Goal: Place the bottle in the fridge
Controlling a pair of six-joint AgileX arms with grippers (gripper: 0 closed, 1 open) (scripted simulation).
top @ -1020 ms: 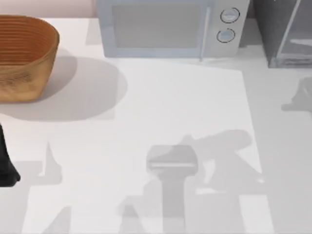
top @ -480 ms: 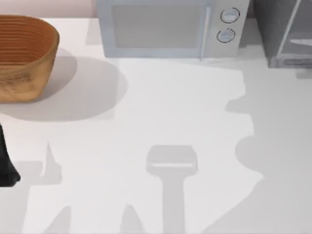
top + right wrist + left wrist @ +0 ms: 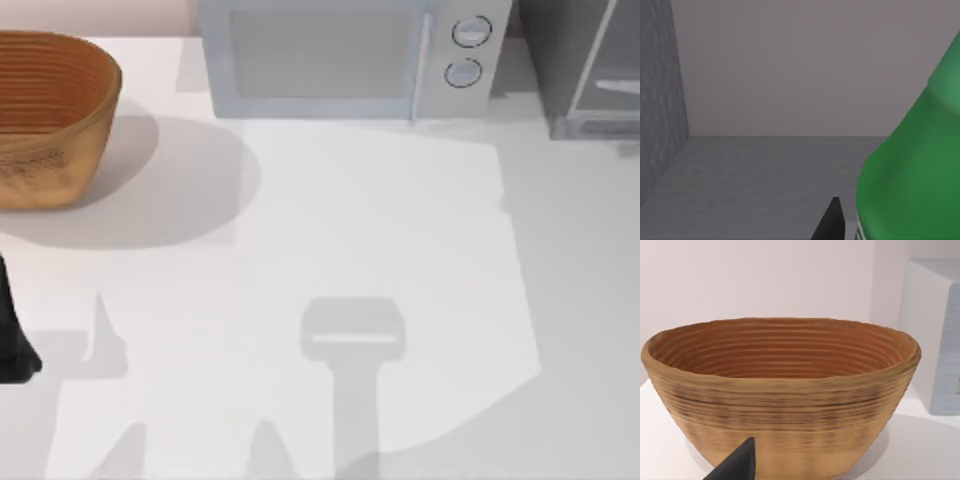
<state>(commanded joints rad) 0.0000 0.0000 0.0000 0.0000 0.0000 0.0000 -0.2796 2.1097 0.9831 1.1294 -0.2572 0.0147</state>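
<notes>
The green bottle (image 3: 912, 170) looms close in the right wrist view, leaning, with a strip of its pale label at the lower edge. My right gripper (image 3: 860, 225) is shut on it, and one dark fingertip (image 3: 832, 222) lies against its side. Around them is the inside of the fridge (image 3: 765, 170): a grey floor, a plain back wall and a speckled side wall. From above, the fridge (image 3: 585, 65) stands at the table's far right corner, partly cut off. My left arm (image 3: 12, 340) is parked at the table's left edge.
A brown woven basket (image 3: 50, 115) sits at the far left; the left wrist view faces the basket (image 3: 782, 390). A white microwave (image 3: 350, 60) with two round knobs stands at the back middle, just left of the fridge.
The right arm's shadow on the table has slid off to the right toward the fridge and mostly gone. The left arm, basket and microwave have not moved.
</notes>
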